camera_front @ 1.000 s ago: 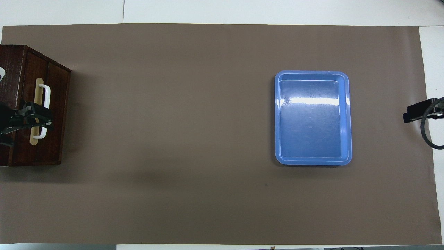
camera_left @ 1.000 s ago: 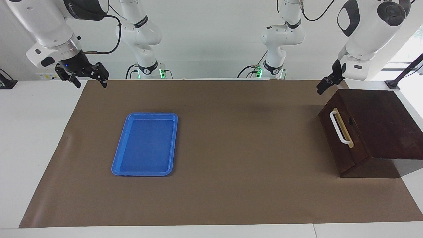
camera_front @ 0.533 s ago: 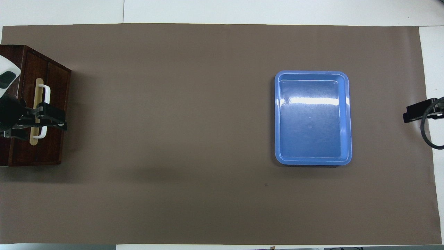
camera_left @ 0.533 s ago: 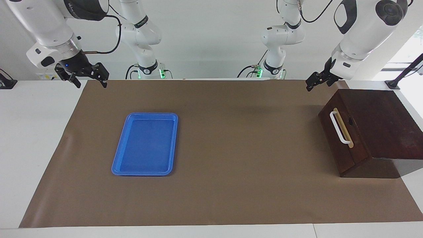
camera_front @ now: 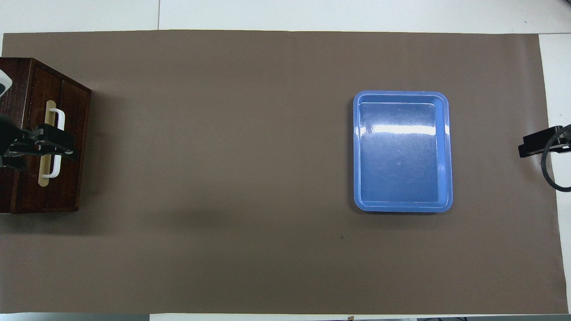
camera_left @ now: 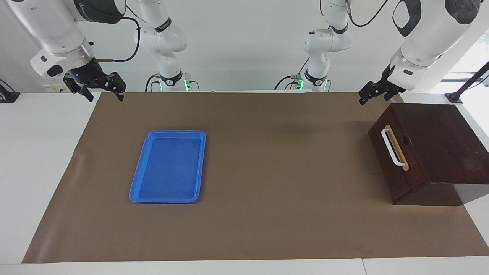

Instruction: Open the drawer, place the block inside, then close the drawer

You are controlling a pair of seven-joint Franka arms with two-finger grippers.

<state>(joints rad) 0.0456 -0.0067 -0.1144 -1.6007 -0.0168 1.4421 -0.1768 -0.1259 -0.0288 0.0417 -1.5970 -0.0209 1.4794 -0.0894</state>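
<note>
The dark reddish-brown drawer (camera_left: 428,145) stands shut at the left arm's end of the table, and it also shows in the overhead view (camera_front: 40,133). Its white bar handle (camera_left: 392,148) on a tan strip faces the middle of the table. My left gripper (camera_left: 373,100) is open and empty, up in the air, touching nothing. In the overhead view this gripper (camera_front: 67,145) lies over the handle (camera_front: 57,117). My right gripper (camera_left: 104,93) is open and empty, waiting over the mat's edge at the right arm's end. The yellow block is out of view.
A blue plastic tray (camera_left: 137,194) lies empty on the brown mat (camera_left: 267,172) toward the right arm's end, and shows in the overhead view too (camera_front: 357,147). White table (camera_left: 42,160) surrounds the mat.
The left gripper turned from pointing down beside the drawer's top corner to a wider stance and shifted slightly in the air. The drawer, the tray and the right arm have not moved.
</note>
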